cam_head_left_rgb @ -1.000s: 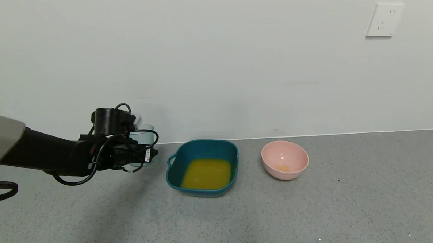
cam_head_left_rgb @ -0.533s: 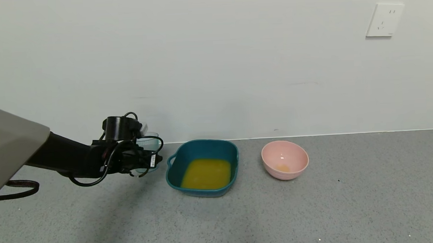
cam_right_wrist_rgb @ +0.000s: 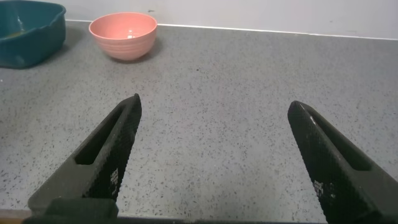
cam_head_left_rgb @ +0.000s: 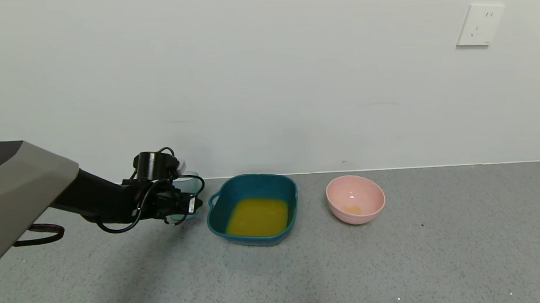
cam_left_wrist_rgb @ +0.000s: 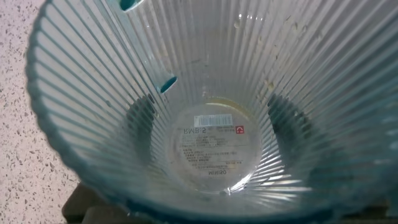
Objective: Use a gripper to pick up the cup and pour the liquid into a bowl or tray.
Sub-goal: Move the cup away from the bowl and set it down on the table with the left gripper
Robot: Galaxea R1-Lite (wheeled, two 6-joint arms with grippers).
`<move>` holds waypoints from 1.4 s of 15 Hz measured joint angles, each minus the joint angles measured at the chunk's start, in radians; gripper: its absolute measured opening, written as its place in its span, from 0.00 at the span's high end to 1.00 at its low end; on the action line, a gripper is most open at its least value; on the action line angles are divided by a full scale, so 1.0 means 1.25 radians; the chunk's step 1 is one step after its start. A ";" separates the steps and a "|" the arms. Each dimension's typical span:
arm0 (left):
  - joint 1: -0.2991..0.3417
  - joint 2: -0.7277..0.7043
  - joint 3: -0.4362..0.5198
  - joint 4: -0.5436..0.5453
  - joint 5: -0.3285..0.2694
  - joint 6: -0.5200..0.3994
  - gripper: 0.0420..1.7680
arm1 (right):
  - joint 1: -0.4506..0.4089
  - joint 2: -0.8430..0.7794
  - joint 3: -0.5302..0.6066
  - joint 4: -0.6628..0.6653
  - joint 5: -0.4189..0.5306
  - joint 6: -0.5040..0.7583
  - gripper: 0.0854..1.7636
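My left gripper (cam_head_left_rgb: 184, 204) is shut on the cup (cam_head_left_rgb: 188, 182), a ribbed translucent tumbler held upright just left of the tray's loop handle and low over the table. I cannot tell whether its base touches the table. In the left wrist view the cup (cam_left_wrist_rgb: 211, 143) fills the frame and is empty but for a faint residue; the fingers show as dark shapes through both walls. The orange-yellow liquid (cam_head_left_rgb: 257, 216) lies in the dark teal tray (cam_head_left_rgb: 253, 177). My right gripper (cam_right_wrist_rgb: 214, 102) is open and empty over bare table, out of the head view.
A round pink bowl (cam_head_left_rgb: 355, 199) with a small orange trace stands right of the tray; it also shows in the right wrist view (cam_right_wrist_rgb: 122, 34), next to the tray's corner (cam_right_wrist_rgb: 25, 31). The wall runs close behind. The grey table stretches open toward the front and right.
My left arm has moved down and a little to the right with the cup, from above the table to low beside the tray's handle. Tray and bowl have not moved.
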 joint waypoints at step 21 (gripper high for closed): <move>0.003 0.042 -0.009 -0.003 0.001 0.001 0.28 | 0.000 0.000 0.000 0.000 0.000 0.000 0.03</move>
